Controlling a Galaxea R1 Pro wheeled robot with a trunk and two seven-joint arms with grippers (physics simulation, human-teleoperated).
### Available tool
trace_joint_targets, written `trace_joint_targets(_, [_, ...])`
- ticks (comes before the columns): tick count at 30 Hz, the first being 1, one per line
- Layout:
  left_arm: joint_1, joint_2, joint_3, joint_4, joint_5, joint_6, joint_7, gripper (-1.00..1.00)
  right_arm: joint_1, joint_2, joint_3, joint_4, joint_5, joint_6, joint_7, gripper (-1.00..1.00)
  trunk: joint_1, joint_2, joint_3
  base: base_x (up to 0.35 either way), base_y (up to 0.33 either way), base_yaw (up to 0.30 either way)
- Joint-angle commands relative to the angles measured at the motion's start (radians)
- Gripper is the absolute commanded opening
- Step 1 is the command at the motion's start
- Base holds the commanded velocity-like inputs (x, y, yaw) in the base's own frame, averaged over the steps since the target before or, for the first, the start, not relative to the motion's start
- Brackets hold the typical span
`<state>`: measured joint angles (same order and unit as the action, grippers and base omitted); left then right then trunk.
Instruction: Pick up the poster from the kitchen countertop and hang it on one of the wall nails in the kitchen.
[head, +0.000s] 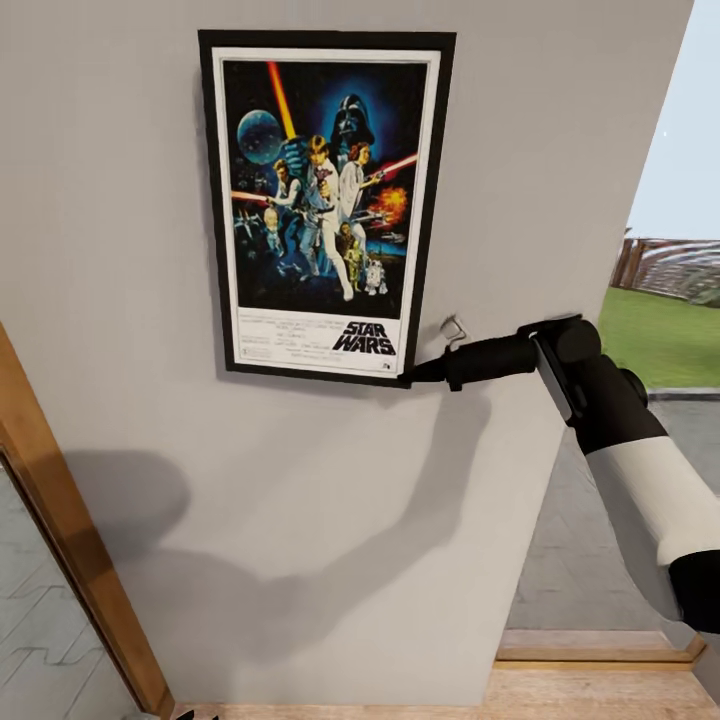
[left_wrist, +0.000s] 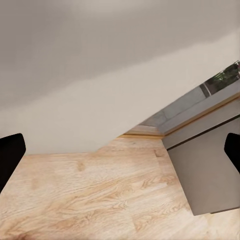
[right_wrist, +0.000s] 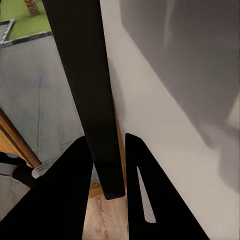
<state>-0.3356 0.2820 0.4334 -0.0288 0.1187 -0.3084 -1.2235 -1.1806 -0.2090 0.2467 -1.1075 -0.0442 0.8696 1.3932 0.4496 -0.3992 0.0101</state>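
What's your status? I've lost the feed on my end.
Right gripper clamped on poster's bottom corner. Poster upright, just off the wall. Left gripper open, empty. Nothing in the way.

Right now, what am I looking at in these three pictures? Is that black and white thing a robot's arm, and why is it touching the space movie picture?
Yes, that is a robot's arm, in a computer-made world. The big picture comes from a camera on the robot's head. It shows the upright black-framed Star Wars film poster in front of the plain pale-grey wall. The robot's right tool, at the end of the black and white arm, pinches the poster's bottom right corner.

The other two pictures come from small cameras near each tool. In the right one, two black fingers squeeze the poster's dark edge beside the wall. In the left one, the left tool's fingers stand wide apart, holding nothing, above a light wooden floor.

I cannot tell whether the poster hangs on a nail; none is visible.
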Motion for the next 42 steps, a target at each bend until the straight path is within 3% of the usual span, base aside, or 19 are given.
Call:
trace_joint_targets(1, [0.0,0.0,-0.008,0.001,0.01,-0.005,-0.002,1.0,0.003,-0.001,0.002,-0.001,-0.005,0.002,0.0,-1.0,0.0,-0.001,0.0,0.0,0.0,0.0])
trace_joint_targets(27, [0.0,0.0,-0.008,0.001,0.01,-0.005,-0.002,1.0,0.107,-0.005,0.002,-0.008,0.0,-0.065,0.001,-1.0,0.0,-0.001,0.0,0.0,0.0,0.0])
trace_joint_targets(32, [0.0,0.0,-0.008,0.001,0.01,-0.005,-0.002,1.0,0.12,-0.006,0.002,-0.004,0.001,-0.113,0.001,-1.0,0.0,-0.001,0.0,0.0,0.0,0.0])
trace_joint_targets(42, [0.0,0.0,-0.008,0.001,0.01,-0.005,-0.002,1.0,0.132,-0.006,0.002,0.001,0.001,-0.132,0.0,-1.0,0.0,-0.001,0.0,0.0,0.0,0.0])
